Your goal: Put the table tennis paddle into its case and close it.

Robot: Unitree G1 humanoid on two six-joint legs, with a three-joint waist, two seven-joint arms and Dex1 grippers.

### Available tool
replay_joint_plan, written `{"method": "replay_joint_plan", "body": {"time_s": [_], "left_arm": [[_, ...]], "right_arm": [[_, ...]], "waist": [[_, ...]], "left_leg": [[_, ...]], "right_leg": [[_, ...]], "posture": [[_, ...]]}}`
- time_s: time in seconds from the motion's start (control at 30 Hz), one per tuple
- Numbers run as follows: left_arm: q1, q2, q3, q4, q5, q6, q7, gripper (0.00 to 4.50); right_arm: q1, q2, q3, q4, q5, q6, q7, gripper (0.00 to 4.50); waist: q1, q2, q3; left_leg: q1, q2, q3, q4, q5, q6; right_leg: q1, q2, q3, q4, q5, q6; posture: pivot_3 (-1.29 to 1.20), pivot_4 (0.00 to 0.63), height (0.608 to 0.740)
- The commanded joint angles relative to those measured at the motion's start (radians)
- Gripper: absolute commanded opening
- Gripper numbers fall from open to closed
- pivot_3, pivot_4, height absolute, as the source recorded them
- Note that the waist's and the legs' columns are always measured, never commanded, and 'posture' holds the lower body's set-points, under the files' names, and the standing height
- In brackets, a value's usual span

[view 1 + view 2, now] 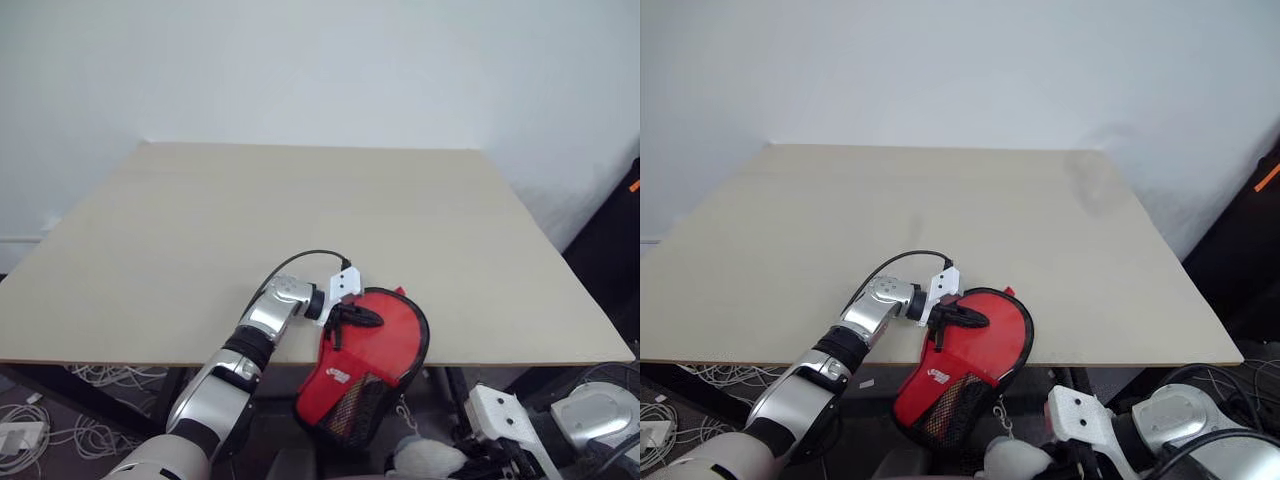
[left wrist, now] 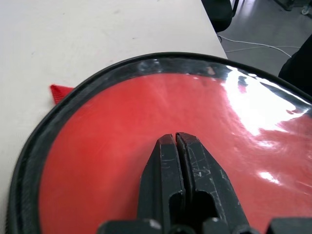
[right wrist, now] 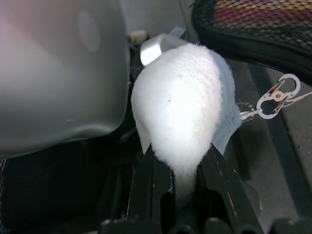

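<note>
The case (image 1: 370, 365), with the red paddle (image 2: 161, 117) showing through its clear panel, is lying at the counter's (image 1: 300, 230) near edge, its mesh end hanging over. The left pincer (image 1: 362, 318) is pressing on it, fingers together. The right pincer (image 3: 181, 168) is clamping a white fluffy pendant (image 3: 183, 112) below the edge.

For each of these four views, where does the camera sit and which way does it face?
Left eye view: on the head, looking forward and down at the table; left arm in view, shut left gripper resting on the case.
Right eye view: same scene; right arm low right.
Left wrist view: along shut fingers onto the case's clear panel over red.
Right wrist view: along the right gripper, shut on a white plush pendant.
Shared: the case's mesh end shows in the right wrist view too.
</note>
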Motion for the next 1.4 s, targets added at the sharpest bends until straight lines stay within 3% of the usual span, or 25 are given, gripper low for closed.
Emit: {"method": "replay_joint_plan", "body": {"time_s": [0.03,0.53,0.77,0.93,1.4], "left_arm": [[0.017,0.029,-0.018,0.039,0.049,0.020,0.006,0.00],[0.018,0.020,-0.014,0.037,0.043,0.023,0.019,0.00],[0.017,0.006,-0.015,0.025,0.037,0.038,0.017,0.00],[0.013,0.004,-0.030,0.002,0.037,0.065,-0.018,0.00],[0.011,0.012,-0.057,0.003,0.051,0.083,-0.077,0.00]], "right_arm": [[-0.022,0.004,0.044,-0.010,0.004,-0.007,0.022,0.06],[-0.072,0.006,0.089,-0.013,0.002,0.005,0.005,0.06],[-0.242,0.086,0.111,0.095,-0.017,0.030,-0.019,0.06],[-0.313,0.159,0.207,0.036,0.004,0.090,-0.031,0.06],[-0.336,0.207,0.413,-0.133,-0.010,0.190,-0.069,0.06]], "waist": [[0.000,0.000,0.000],[-0.002,0.000,0.000],[-0.003,0.000,0.000],[-0.002,0.000,0.000],[-0.003,0.000,0.000]], "left_leg": [[0.001,0.000,0.000,0.000,-0.001,0.000],[0.003,0.001,0.001,0.000,-0.002,-0.001],[0.004,0.001,0.001,-0.001,-0.002,-0.001],[0.003,0.001,0.001,-0.001,-0.002,-0.001],[0.003,0.001,0.001,-0.002,-0.003,-0.002]], "right_leg": [[0.001,0.000,0.000,0.000,-0.001,0.000],[0.002,0.000,0.001,0.000,-0.001,0.000],[0.002,0.000,0.001,0.000,-0.001,0.000],[0.001,0.000,0.000,0.000,-0.001,0.000],[0.000,0.000,0.000,0.000,-0.002,0.000]], "posture": [[0.00,0.000,0.740],[0.00,0.000,0.740],[0.00,0.000,0.740],[0.00,0.000,0.740],[0.00,0.000,0.740]]}}
